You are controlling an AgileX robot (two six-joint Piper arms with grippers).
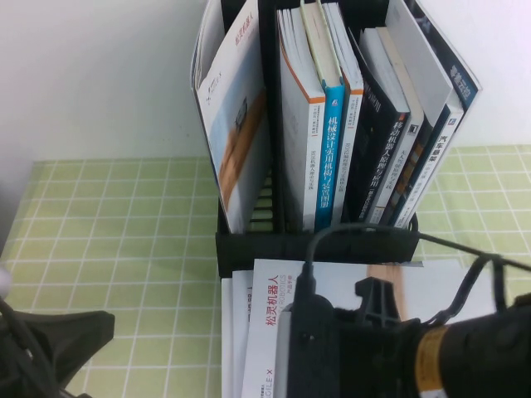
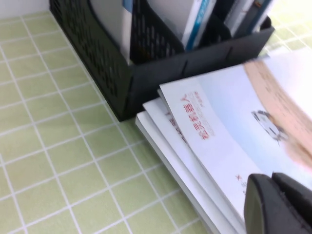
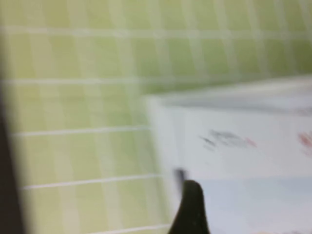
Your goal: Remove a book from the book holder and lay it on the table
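The large thin white softcover book (image 1: 278,323) with the red Chinese title and tan-orange band lies flat, face up, on the light green grid-lined cloth table (image 1: 124,240), on top of a small stack of similar thin white books (image 2: 168,141). The stack sits just in front of the black perforated plastic book holder (image 1: 249,249), near its low front lip. In the holder's slots stand a leaning white-and-orange softcover (image 1: 236,124), a blue-spined book (image 1: 332,149) and several dark-spined books (image 1: 390,157).

The right gripper (image 3: 192,207) hovers over the near part of the book; 1 dark fingertip shows above the cover, and its jaws are parted.

The left gripper (image 1: 58,336) is held high at the near left of the table, apart from the books; its jaw state I cannot tell.
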